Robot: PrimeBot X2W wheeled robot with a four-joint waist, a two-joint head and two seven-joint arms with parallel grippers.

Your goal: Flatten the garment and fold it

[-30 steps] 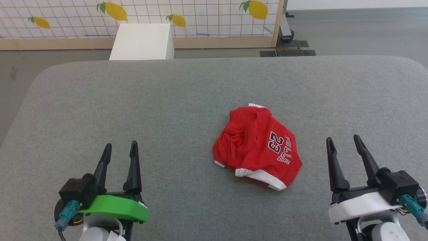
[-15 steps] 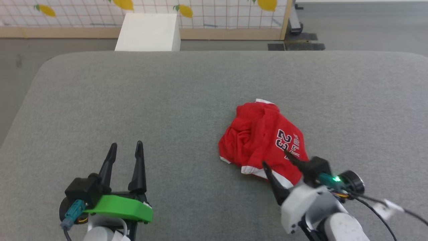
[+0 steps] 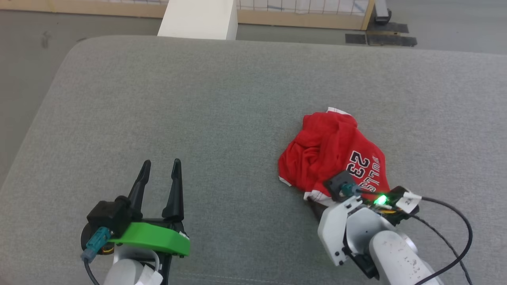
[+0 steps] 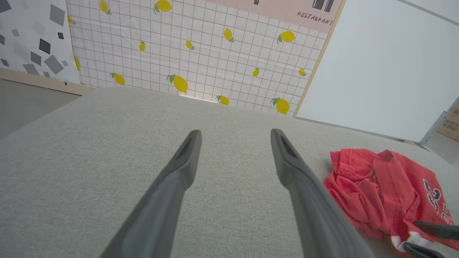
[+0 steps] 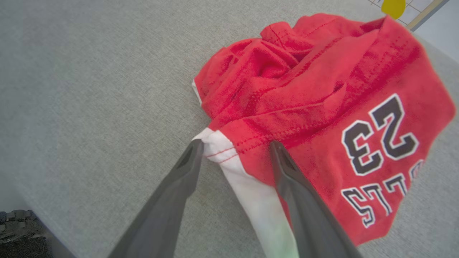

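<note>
The garment is a crumpled red heap with a white hem and the number 23, lying right of centre on the grey padded table. My right gripper is open, its two fingers straddling the white hem corner at the garment's near edge. From the head camera, that corner shows just beyond the right arm's white wrist housing. My left gripper stands open over bare table at the lower left, well apart from the cloth. In the left wrist view the left gripper points across the table, with the garment to its right.
A white box stands on the floor beyond the table's far edge. A wood-framed screen runs behind it. The table's rounded left corner drops to grey floor. A black cable loops off the right wrist.
My right arm has swung in from the lower right and tipped down onto the garment's near hem. The head camera has tilted down. The left arm and the garment have kept their places.
</note>
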